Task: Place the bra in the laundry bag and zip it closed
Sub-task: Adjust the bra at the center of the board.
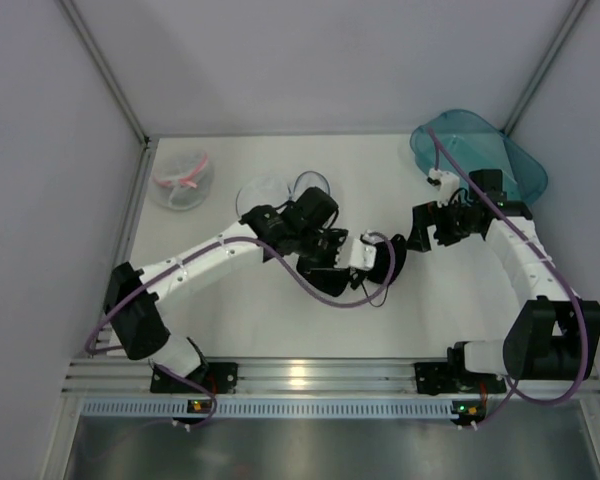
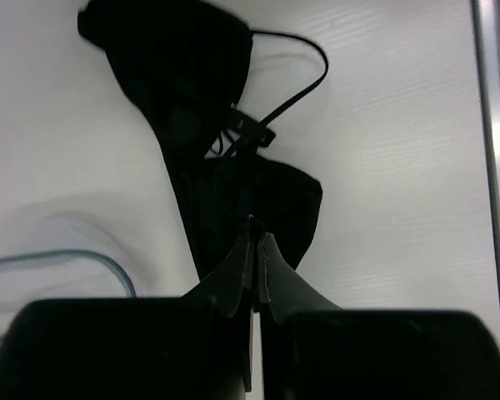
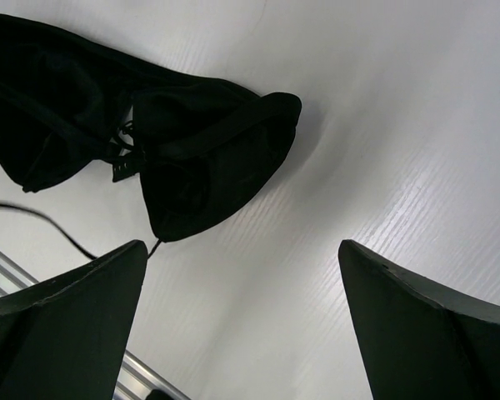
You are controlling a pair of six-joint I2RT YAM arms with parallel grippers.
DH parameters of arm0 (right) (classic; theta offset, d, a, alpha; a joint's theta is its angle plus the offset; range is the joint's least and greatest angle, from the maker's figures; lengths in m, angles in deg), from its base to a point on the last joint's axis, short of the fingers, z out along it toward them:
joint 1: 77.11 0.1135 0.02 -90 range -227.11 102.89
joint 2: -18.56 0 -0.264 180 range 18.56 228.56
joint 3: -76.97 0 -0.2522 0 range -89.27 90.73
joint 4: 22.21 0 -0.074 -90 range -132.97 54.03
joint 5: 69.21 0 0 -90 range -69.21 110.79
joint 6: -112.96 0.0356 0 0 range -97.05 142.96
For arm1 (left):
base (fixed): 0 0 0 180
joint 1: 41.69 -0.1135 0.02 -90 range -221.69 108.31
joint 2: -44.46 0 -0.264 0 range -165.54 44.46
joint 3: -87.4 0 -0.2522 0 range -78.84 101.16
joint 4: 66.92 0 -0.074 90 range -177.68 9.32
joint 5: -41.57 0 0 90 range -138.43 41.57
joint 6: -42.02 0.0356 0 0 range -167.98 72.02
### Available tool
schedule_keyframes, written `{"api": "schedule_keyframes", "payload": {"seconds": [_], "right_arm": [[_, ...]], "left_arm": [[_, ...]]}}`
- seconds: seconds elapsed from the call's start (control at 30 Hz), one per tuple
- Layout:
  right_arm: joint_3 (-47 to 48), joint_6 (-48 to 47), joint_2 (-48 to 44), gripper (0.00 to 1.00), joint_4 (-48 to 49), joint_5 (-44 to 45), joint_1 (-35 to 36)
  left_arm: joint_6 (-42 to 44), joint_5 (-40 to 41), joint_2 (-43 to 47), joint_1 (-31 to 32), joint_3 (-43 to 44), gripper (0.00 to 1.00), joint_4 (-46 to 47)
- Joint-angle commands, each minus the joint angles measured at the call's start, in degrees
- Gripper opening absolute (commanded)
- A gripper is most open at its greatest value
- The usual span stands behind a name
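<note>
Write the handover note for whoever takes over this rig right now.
Left claw: shut, pinching the edge of the bra, which lies on the table.
Right claw: open, empty, hovering beside the bra.
Laundry bag: farther back on the table, apart from the bra; nothing black inside it.
Done: bra gripped.
Left: lift the bra into the bag, then zip it closed.

bra [image 1: 388, 262] centre | laundry bag [image 1: 260, 190] behind-left | second bag [image 1: 183, 178] far left | bin [image 1: 480, 150] rear right
</note>
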Motion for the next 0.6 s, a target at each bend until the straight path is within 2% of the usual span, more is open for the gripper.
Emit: {"api": "schedule_keyframes", "payload": {"seconds": [0.0,0.07,0.2,0.37,0.57], "right_arm": [[3.09,-0.62,-1.19,0.99,-1.36,-1.34,-0.65],[2.92,-1.06,-1.72,0.99,-1.62,-1.34,-0.65],[2.48,-1.15,-1.55,0.99,-1.54,-2.38,-0.65],[2.39,-0.8,-0.4,0.99,-1.71,-5.11,-0.65],[2.65,-2.73,-0.49,0.99,-4.17,-8.45,-0.65]], "left_arm": [[-10.18,0.88,-3.59,-8.41,2.58,0.0,-1.36],[-14.4,2.28,-4.38,-13.95,3.64,0.0,-1.45],[-18.79,5.53,-5.52,-20.03,3.38,0.0,-1.19],[-20.47,5.81,-7.46,-21.98,1.54,0.0,-0.66],[-18.46,2.82,-6.59,-21.98,-6.02,0.0,0.57]]}}
